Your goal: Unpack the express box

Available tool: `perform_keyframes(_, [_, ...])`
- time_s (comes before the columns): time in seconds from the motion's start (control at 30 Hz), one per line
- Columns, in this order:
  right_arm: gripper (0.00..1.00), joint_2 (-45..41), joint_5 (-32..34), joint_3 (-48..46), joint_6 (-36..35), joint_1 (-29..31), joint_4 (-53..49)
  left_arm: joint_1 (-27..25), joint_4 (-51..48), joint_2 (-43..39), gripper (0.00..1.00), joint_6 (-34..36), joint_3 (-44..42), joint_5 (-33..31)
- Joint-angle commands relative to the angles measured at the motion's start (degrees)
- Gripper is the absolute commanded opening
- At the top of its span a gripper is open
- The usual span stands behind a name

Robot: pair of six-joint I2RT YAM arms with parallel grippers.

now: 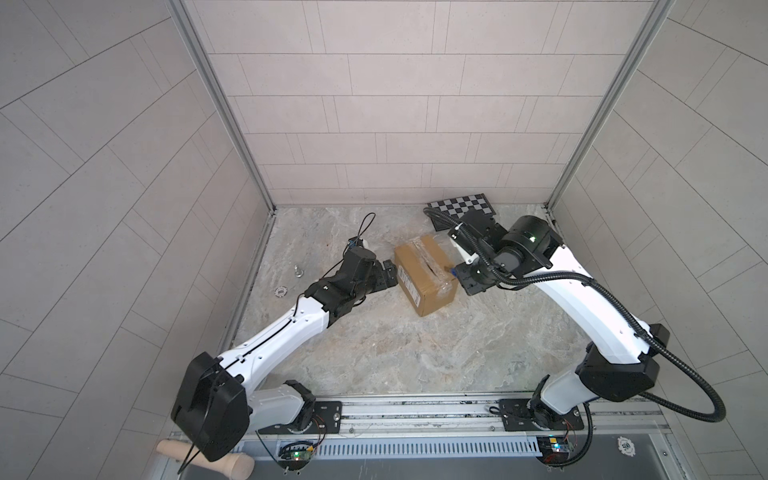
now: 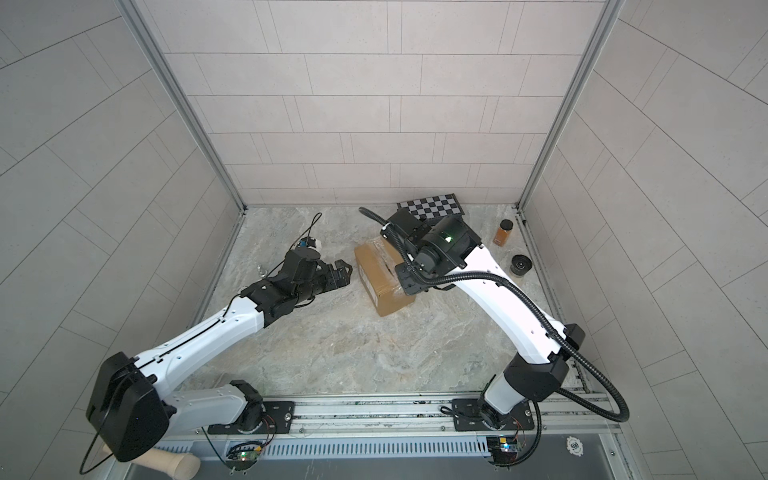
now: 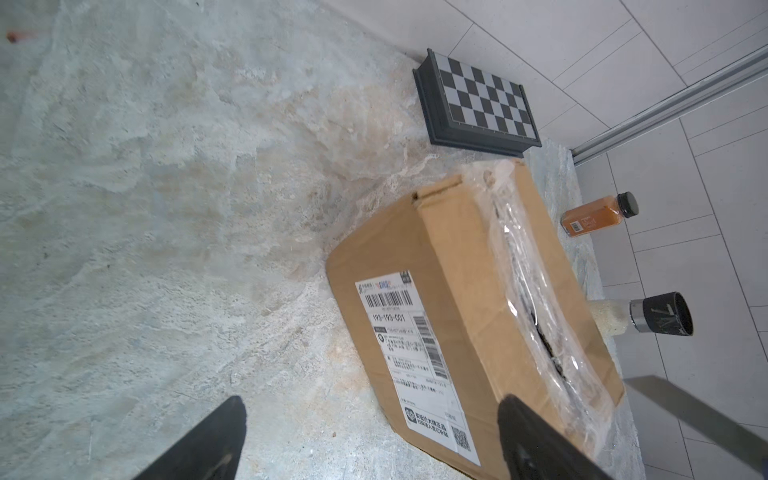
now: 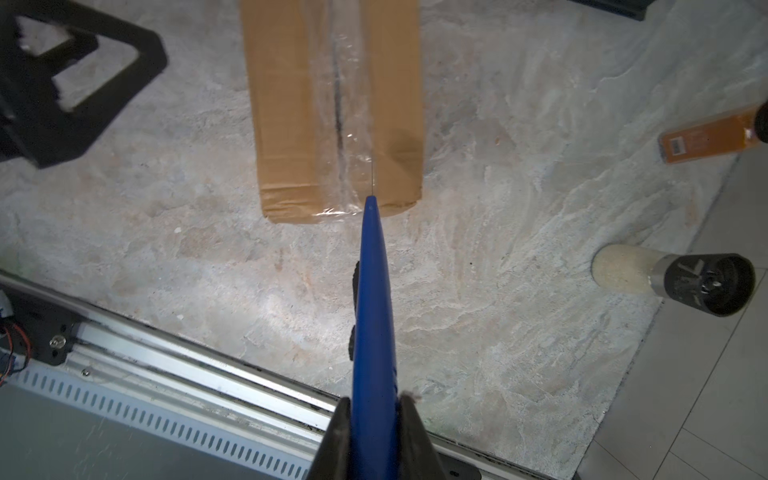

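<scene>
The express box (image 1: 424,278) (image 2: 382,282), a brown carton with wrinkled clear tape along its top seam, lies mid-table. Its white shipping label (image 3: 415,357) faces my left gripper (image 1: 388,275) (image 3: 374,405), which is open right beside that side, holding nothing. My right gripper (image 4: 374,401) (image 1: 461,277) is shut on a blue utility knife (image 4: 372,291). The knife's thin blade reaches the taped seam (image 4: 345,124) at the box's near end. A dark slit (image 3: 544,340) shows along the seam.
A checkered case (image 1: 461,208) (image 3: 478,104) lies behind the box at the back wall. An orange spice bottle (image 2: 503,232) and a black-capped grinder (image 2: 521,264) stand at the right. A bolt (image 1: 298,271) and a chip (image 1: 280,292) lie far left. The rail (image 1: 415,411) runs along the front.
</scene>
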Motion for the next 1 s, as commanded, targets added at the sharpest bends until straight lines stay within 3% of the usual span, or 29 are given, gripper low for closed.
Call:
perform_keyframes(0.0, [0.0, -4.0, 0.62, -4.75, -1.56, -4.86, 6.16, 1.69, -0.7, -0.37, 0.98, 3.73, 1.08, 1.52])
perform_keyframes(0.07, [0.0, -4.61, -2.85, -6.79, -2.61, -8.58, 10.25, 2.44, -0.21, -0.36, 0.98, 3.78, 0.75, 2.52])
perform_keyframes(0.17, [0.0, -3.19, -2.89, -7.92, -5.72, -11.12, 14.67, 2.75, 1.58, -0.54, 0.98, 3.78, -0.14, 3.78])
perform_keyframes(0.33, [0.0, 3.18, -6.13, -8.19, -13.98, -11.93, 21.35, 2.73, 4.14, -0.29, 0.98, 3.65, -1.1, 6.98])
perform_keyframes(0.5, [0.0, 12.52, -13.28, -1.6, -19.67, -11.98, 23.95, 2.82, 6.37, -1.73, 0.98, 3.76, -3.32, 8.97])
perform_keyframes(0.6, [0.0, 16.91, -18.92, 1.31, -19.95, -11.43, 23.26, 2.77, 6.68, -3.13, 0.98, 3.26, -4.82, 9.17])
perform_keyframes(0.73, [0.0, 18.66, -21.75, 1.16, -19.61, -9.33, 22.86, 2.71, 6.95, -4.98, 0.98, 2.16, -6.6, 9.95])
perform_keyframes(0.97, [0.0, 16.41, -21.17, -4.42, -12.55, -5.73, 24.06, 2.74, 6.6, -7.13, 0.98, -0.67, -8.81, 10.58])
